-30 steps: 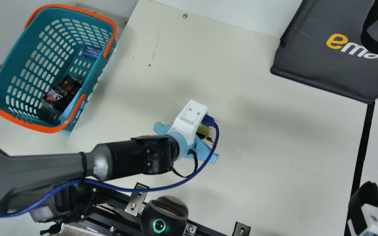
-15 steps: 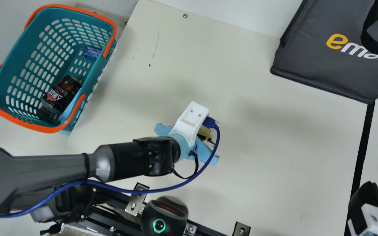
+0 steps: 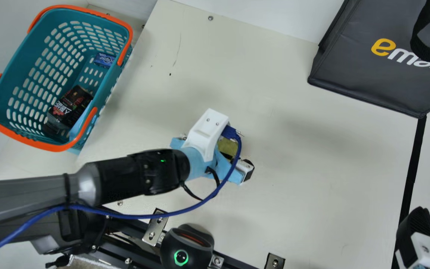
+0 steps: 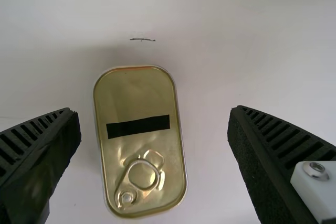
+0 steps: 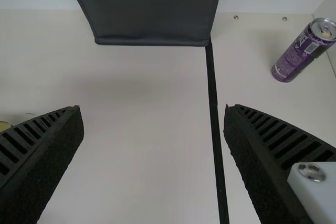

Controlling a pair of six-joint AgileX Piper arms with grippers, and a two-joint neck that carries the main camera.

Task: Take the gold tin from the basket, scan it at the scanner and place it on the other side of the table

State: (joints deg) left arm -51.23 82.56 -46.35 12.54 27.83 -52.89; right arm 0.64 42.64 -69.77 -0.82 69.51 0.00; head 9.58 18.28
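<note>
Scanner [image 3: 190, 243] as landmark: black, lit green ring, at the near edge of the surface [image 3: 312, 168]. Gold tin [image 3: 229, 147] lies flat on the surface, out past the scanner and a bit to its right, well apart from it. Tin's top has a ring pull [image 4: 142, 174] and a black strip [image 4: 138, 126].

Left claw [image 3: 221, 164] is over the tin, same side of the scanner. Claw is spread; left wrist view has the tin between the two ribbed fingers, a gap on each side, neither touching it. Blue cable [image 3: 170, 215] runs along the left arm and passes just beyond the scanner.

Right claw [image 3: 418, 229] is well to the right of the scanner, also spread, fingers wide apart in the right wrist view. Black tape line [image 3: 411, 170] is right of the scanner too, well apart.

Teal basket [image 3: 17, 86], orange handles, far left of the scanner; blue box [image 3: 104, 59] and black package [image 3: 71, 106] inside. Dark grey bag [image 3: 353, 71] far off to the scanner's right, on the far side. Purple can [image 5: 299, 56] farther right of the scanner, past the tape line.
</note>
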